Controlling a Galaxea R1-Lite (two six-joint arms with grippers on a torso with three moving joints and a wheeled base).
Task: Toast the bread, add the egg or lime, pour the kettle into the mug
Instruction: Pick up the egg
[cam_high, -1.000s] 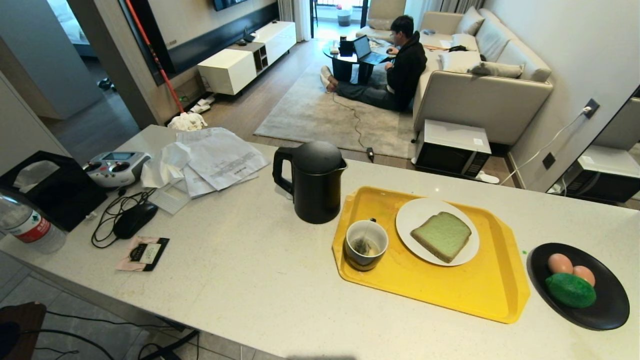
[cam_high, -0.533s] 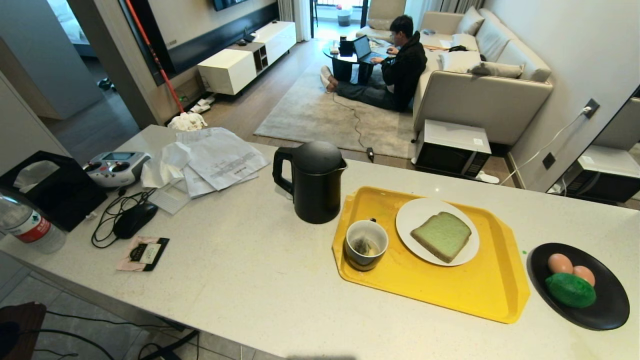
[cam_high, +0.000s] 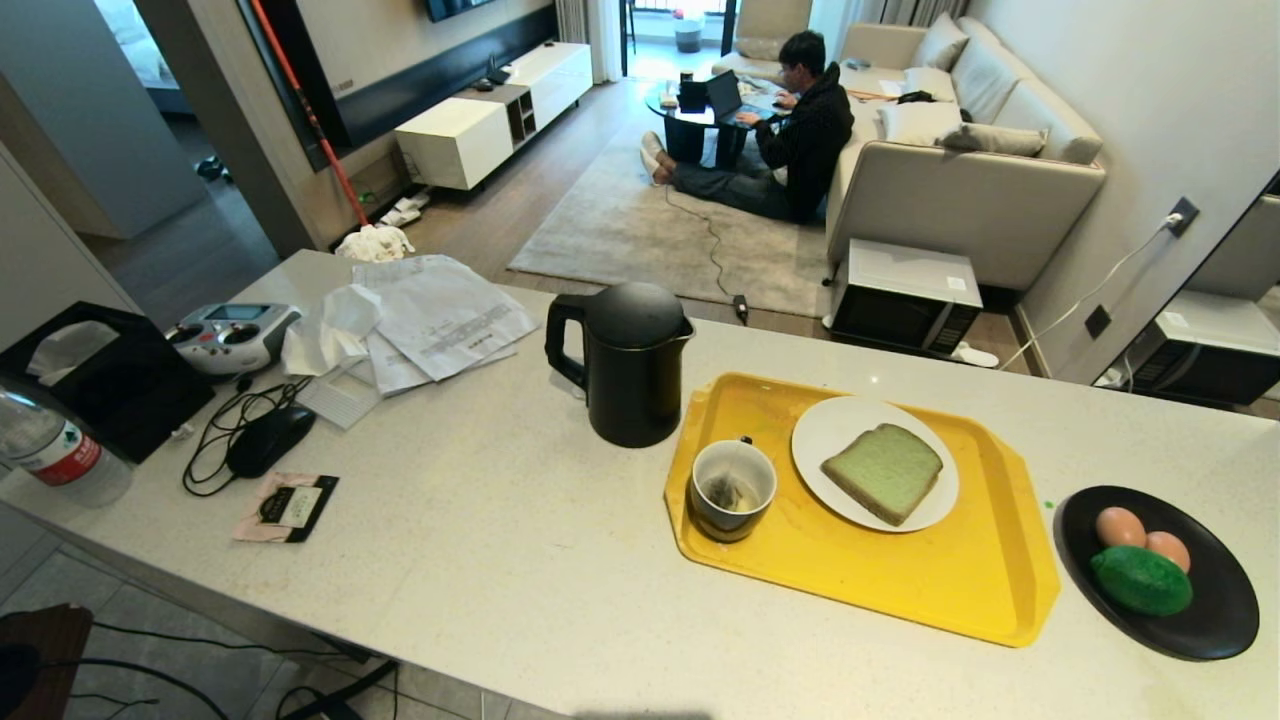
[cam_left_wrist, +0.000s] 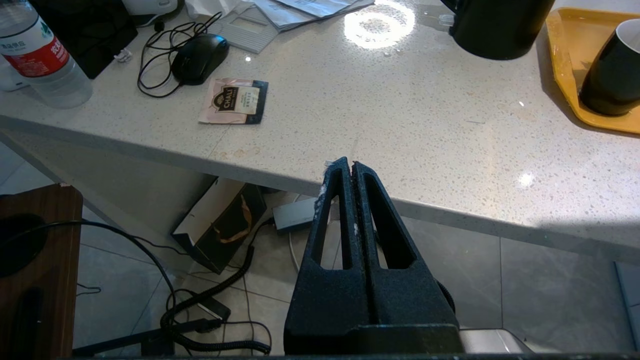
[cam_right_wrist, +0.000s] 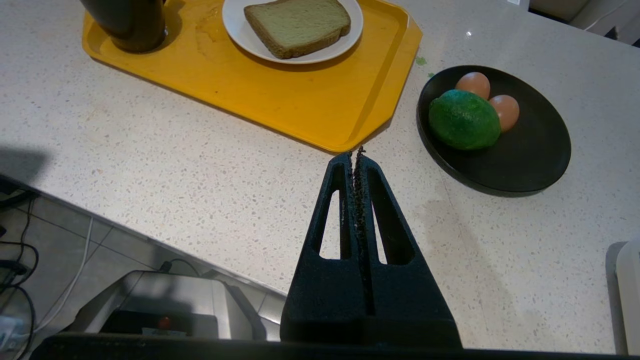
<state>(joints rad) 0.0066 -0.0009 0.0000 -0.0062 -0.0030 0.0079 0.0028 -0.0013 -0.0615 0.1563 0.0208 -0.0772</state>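
The bread (cam_high: 884, 472) lies flat on a white plate (cam_high: 830, 430) on the yellow tray (cam_high: 900, 590). Beside it on the tray stands the mug (cam_high: 733, 490) with a tea bag inside. The black kettle (cam_high: 625, 365) stands on the counter just left of the tray. The lime (cam_high: 1140, 580) rests on a black plate (cam_high: 1215, 620) at the right. The eggs are on the same plate. My left gripper (cam_left_wrist: 348, 162) is shut and empty, held off the counter's near edge. My right gripper (cam_right_wrist: 356, 152) is also shut and empty, hanging over the counter near the tray's corner, short of the lime (cam_right_wrist: 464, 119).
Two paired pinkish-brown eggs (cam_high: 1120, 526) touch the lime. The counter's left end holds papers (cam_high: 440, 315), a mouse (cam_high: 268, 438), a tea sachet (cam_high: 287, 506), a remote controller (cam_high: 232, 335) and a water bottle (cam_high: 55, 450). A person (cam_high: 805, 130) sits on the floor beyond.
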